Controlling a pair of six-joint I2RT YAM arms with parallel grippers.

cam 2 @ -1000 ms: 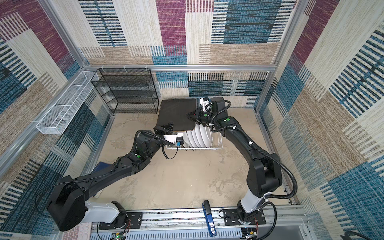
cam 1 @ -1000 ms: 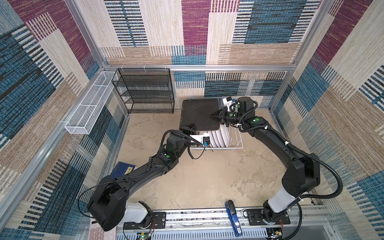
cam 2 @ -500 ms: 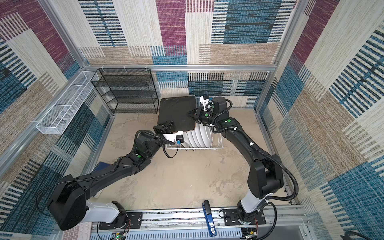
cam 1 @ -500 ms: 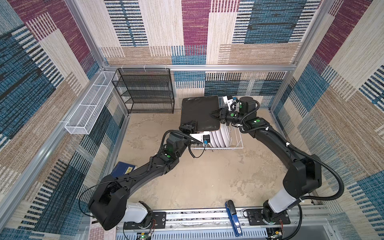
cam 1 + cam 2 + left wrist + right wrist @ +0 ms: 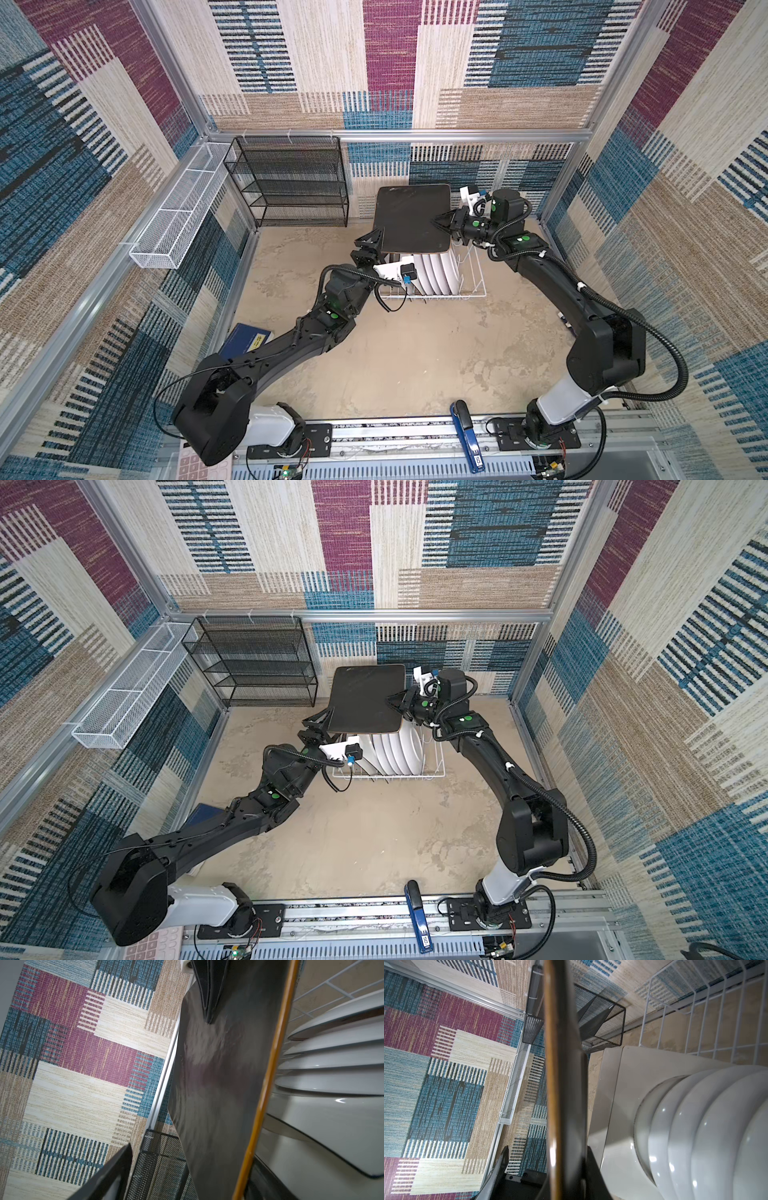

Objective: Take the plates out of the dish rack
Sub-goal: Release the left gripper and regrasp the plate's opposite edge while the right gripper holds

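Square black-backed plate [image 5: 411,218] above the dish rack [image 5: 457,296], white plates [image 5: 436,270] (several) upright inside.

Two black jointed arms [image 5: 291,345], white base housings [image 5: 270,424], green dot stickers [image 5: 524,239], black corrugated cable conduit [image 5: 685,370], white wrist camera mounts [image 5: 468,194], tapered black fingers [image 5: 444,218], blue plug [image 5: 407,279].

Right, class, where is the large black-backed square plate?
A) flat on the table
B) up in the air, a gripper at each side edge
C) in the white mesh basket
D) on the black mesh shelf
B: in both top views the square plate hangs tilted by the dish rack, left gripper at one edge, right gripper at the opposite edge.
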